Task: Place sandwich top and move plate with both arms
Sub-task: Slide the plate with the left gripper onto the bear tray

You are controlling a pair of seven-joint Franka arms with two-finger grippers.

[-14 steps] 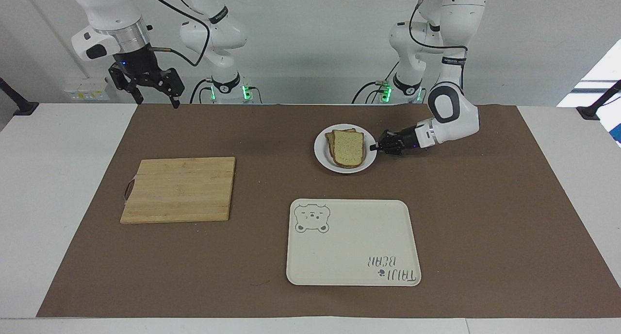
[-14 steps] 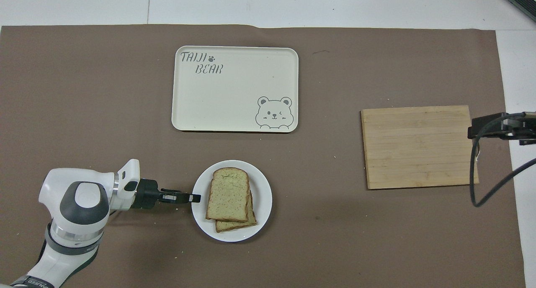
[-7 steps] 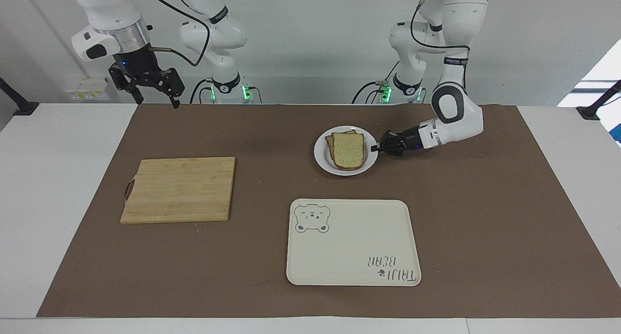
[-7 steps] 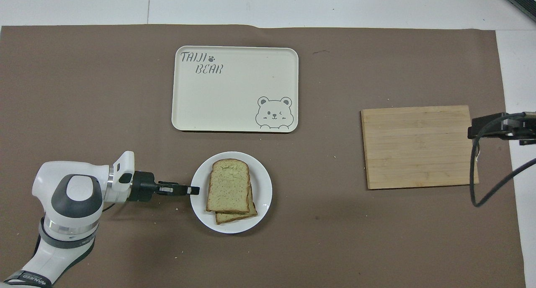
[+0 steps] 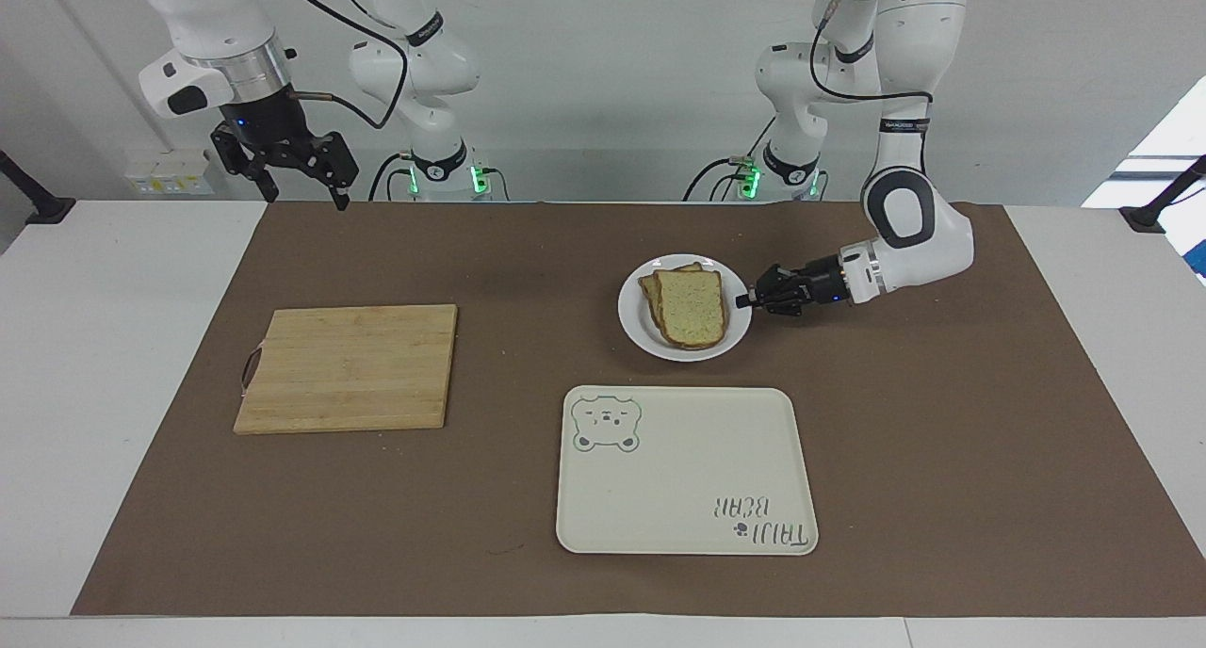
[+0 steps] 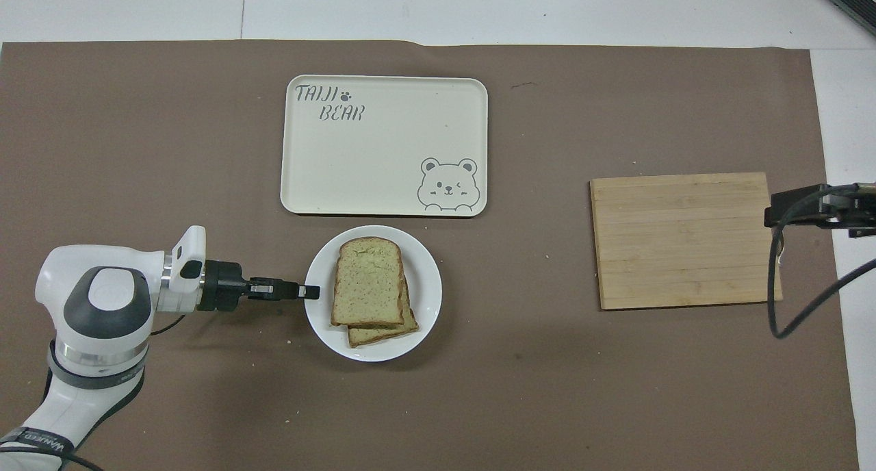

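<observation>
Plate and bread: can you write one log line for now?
left gripper: shut on plate rim | top slice: stacked on plate | right gripper: waiting, open | tray: bare

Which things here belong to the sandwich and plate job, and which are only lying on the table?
Belong to the job:
- sandwich top, on the lower slice
- plate
- left gripper, at the plate's rim
- right gripper, waiting raised
- tray

Only lying about:
- cutting board

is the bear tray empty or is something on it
Empty: the tray shows only its printed bear and lettering; the plate with bread is held up beside it, off the mat.
</observation>
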